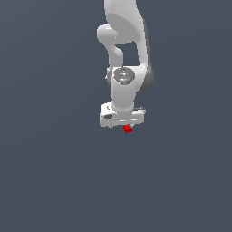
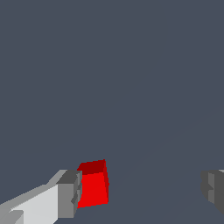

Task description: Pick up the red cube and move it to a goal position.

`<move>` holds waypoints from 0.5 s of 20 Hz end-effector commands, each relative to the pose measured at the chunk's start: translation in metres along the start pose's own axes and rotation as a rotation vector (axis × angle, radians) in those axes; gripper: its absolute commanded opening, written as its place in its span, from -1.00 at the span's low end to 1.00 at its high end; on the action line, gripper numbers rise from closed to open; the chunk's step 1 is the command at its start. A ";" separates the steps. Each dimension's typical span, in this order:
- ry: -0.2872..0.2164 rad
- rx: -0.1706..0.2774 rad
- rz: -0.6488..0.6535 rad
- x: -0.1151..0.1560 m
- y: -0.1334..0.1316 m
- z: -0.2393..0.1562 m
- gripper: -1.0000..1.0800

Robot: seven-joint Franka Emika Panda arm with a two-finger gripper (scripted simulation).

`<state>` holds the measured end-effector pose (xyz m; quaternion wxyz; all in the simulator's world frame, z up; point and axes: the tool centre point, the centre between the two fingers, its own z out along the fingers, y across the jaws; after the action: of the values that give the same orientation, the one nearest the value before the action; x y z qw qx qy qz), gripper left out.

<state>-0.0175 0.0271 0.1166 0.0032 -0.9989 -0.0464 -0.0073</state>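
Note:
The red cube (image 1: 128, 128) is a tiny bright red block just under the white hand of the arm in the exterior view. My gripper (image 1: 120, 127) hangs over it, fingers pointing down. In the wrist view the gripper (image 2: 142, 192) is open, its jaws standing wide apart. The red cube (image 2: 92, 186) sits between them, right against one grey finger pad (image 2: 70, 192) and far from the other finger pad (image 2: 213, 189). Whether the cube touches that near pad I cannot tell.
A plain dark grey surface (image 1: 54, 181) fills both views. The white arm (image 1: 124, 41) rises above the gripper toward the upper edge of the exterior view.

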 end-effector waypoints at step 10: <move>-0.013 -0.002 -0.132 -0.045 -0.041 0.077 0.92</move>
<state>-0.0599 0.0608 0.0465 0.0019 -0.9944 -0.1056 -0.0012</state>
